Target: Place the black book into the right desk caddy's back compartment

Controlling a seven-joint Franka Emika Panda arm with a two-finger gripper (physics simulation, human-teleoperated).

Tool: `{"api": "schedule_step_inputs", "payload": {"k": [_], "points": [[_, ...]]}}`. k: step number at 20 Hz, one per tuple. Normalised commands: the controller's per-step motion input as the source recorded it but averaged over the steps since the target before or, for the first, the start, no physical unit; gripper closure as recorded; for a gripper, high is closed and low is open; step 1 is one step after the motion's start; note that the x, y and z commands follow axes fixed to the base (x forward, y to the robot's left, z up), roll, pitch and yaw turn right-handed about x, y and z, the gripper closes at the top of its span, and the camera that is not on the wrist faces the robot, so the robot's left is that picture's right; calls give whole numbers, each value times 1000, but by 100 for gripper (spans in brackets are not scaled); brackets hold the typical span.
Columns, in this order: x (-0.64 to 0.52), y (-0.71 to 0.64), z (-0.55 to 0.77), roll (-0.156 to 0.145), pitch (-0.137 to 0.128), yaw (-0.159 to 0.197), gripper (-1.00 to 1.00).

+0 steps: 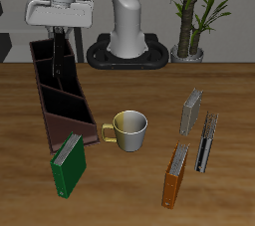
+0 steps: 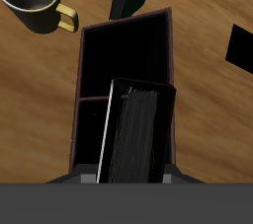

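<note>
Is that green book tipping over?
The green hardcover book sits askew just in front of the long dark reddish-brown desk caddy, standing upright on the wooden table, not flat. Nothing looks spilled or broken.

Both renders are evenly and softly lit, with no glare. The worktop point(image 1: 129, 185) shows no visible shadows beside standing things. The caddy's point(image 1: 62, 96) interior reads almost black. Low resolution leaves edges coarse and slightly soft throughout.

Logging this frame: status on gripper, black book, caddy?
Gripper shut on black book, upright above right desk caddy. Book over back compartment, not released. Nothing blocking.
</note>
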Motion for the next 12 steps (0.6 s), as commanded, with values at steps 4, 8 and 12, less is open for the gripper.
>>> {"api": "schedule_step_inputs", "payload": {"k": [4, 8, 12], "points": [[119, 108, -204, 8, 58, 67, 100], [54, 6, -174, -5, 44, 51, 100], [-3, -103, -180, -34, 34, 20, 100]]}}
